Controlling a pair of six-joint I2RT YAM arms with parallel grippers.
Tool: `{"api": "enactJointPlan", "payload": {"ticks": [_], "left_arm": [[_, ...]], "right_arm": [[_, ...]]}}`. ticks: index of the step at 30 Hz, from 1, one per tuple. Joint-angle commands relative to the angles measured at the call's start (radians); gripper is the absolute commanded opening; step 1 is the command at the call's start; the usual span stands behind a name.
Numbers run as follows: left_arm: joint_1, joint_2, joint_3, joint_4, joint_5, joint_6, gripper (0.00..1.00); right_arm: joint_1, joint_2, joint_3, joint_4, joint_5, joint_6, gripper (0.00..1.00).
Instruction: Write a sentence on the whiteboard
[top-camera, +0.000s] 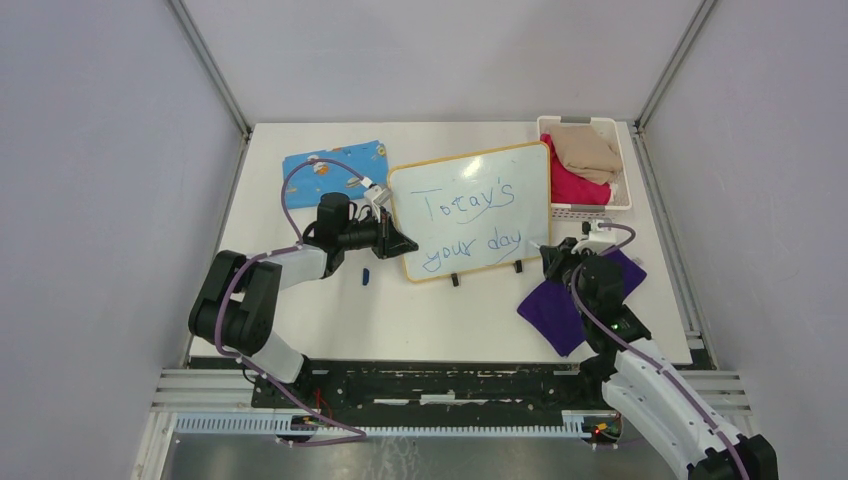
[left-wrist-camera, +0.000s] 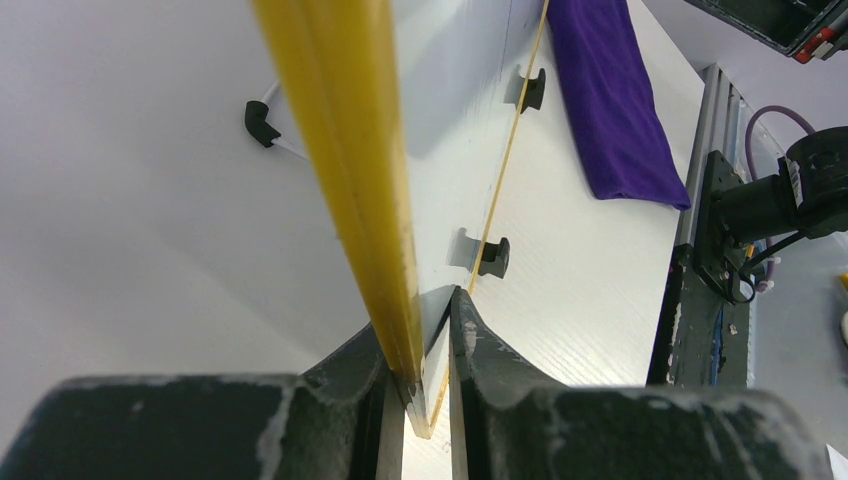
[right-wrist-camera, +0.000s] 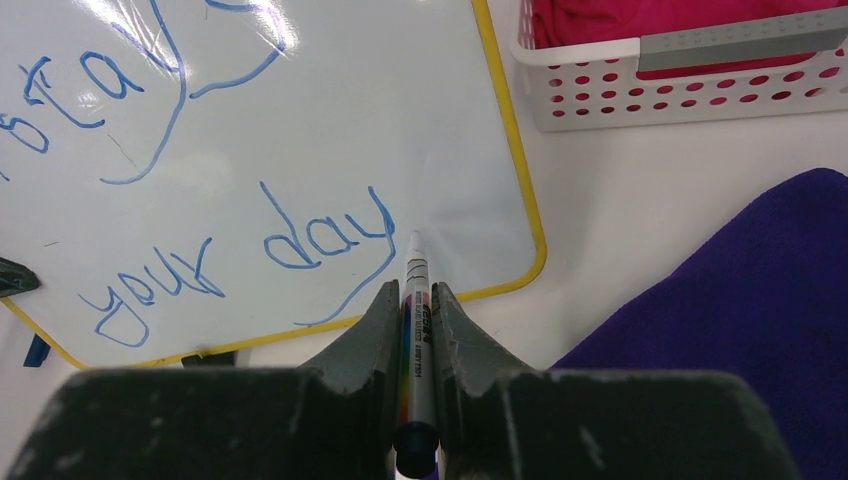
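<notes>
White tabletop (top-camera: 420, 330) was seen from above, walled by grey panels. At its middle the whiteboard (top-camera: 470, 228) was found, its 9 o'clock edge pinched tight between the closed jaws of the left gripper (top-camera: 405, 243). The sentence (top-camera: 468, 203), "Today's your day", was written on it in two blue lines. The board was hemmed by a purple cloth (top-camera: 570, 300) at 4 o'clock, a white basket (top-camera: 580, 212) touching at 2 o'clock and a blue patterned cloth (top-camera: 335, 165) at 10 o'clock. Bare tabletop was left at 6 o'clock. A marker (right-wrist-camera: 415, 300) was clamped in the right gripper (right-wrist-camera: 417, 290), its tip just past "day". A small blue cap (top-camera: 365, 276) was seen at 8 o'clock.
</notes>
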Motion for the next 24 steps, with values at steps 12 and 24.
{"api": "enactJointPlan", "payload": {"ticks": [12,24], "left_arm": [[-0.023,0.050,-0.034,-0.170,-0.145,0.067,0.23],[-0.026,0.049,-0.032,-0.176,-0.149,0.069,0.23]], "right_arm": [[-0.004,0.052,0.030,0.089,0.016,0.009,0.00],[-0.004,0.114,0.008,0.144,0.029,0.019,0.00]]}}
